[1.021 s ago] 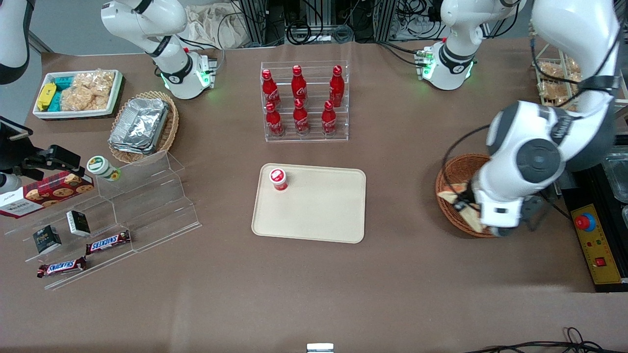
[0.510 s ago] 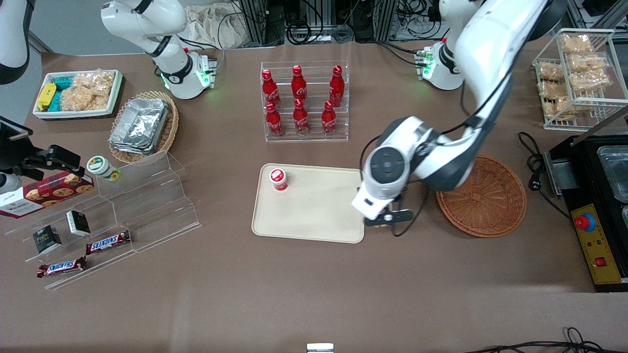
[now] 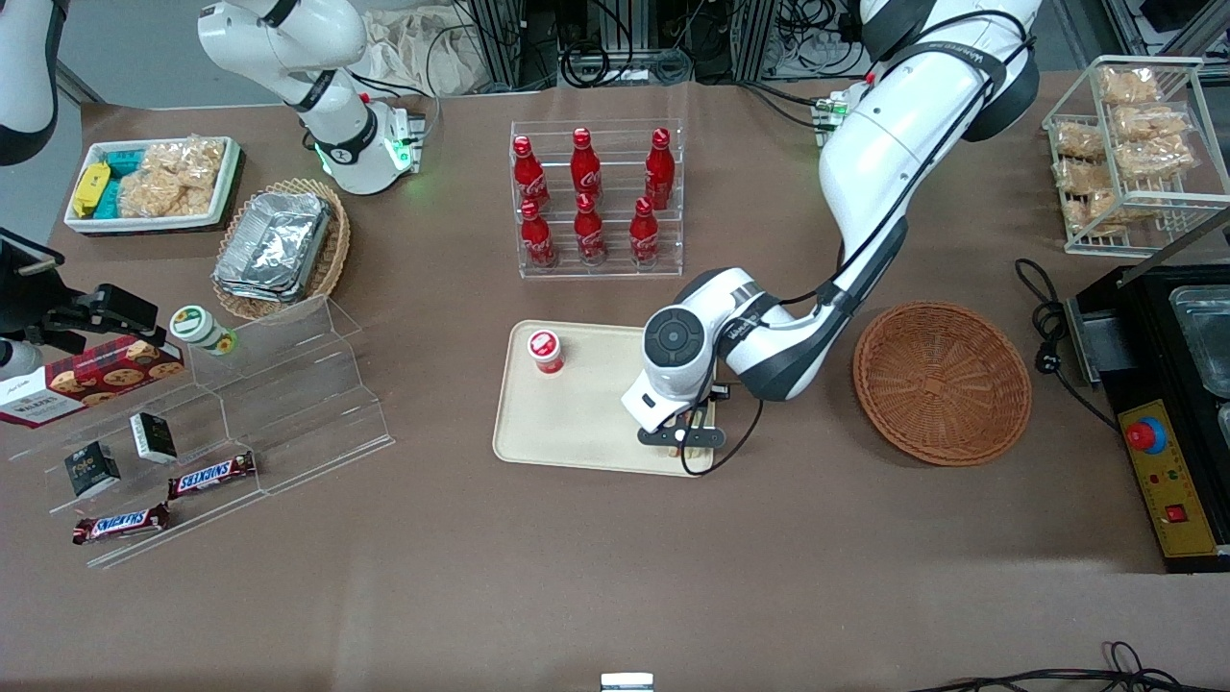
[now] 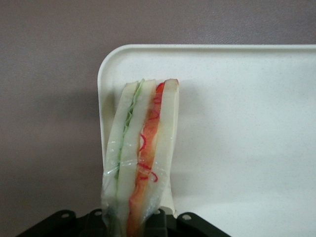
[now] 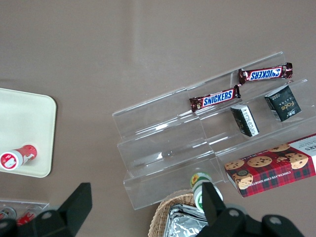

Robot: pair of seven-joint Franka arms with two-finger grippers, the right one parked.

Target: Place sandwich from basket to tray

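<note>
A wrapped sandwich [image 4: 140, 153] of pale bread with green and orange-red filling is held upright in my left gripper [image 4: 132, 218], which is shut on its lower end. The gripper [image 3: 684, 437] hangs over the beige tray [image 3: 596, 423], at the tray's corner nearest the front camera and closest to the basket. In the front view the arm's wrist hides most of the sandwich. In the wrist view the tray's rounded corner [image 4: 106, 64] lies just beyond the sandwich's far end, up and to the left. The reddish-brown round basket [image 3: 942, 383] sits beside the tray toward the working arm's end, with nothing in it.
A small red-capped bottle [image 3: 545, 351] stands on the tray. A clear rack of red cola bottles [image 3: 596, 197] sits farther from the camera. A clear stepped shelf [image 3: 288, 394] with snacks lies toward the parked arm's end. A black control box [image 3: 1168, 476] flanks the basket.
The arm has lifted the sandwich out of the basket and carried it sideways to the tray's near corner. The basket now shows empty.
</note>
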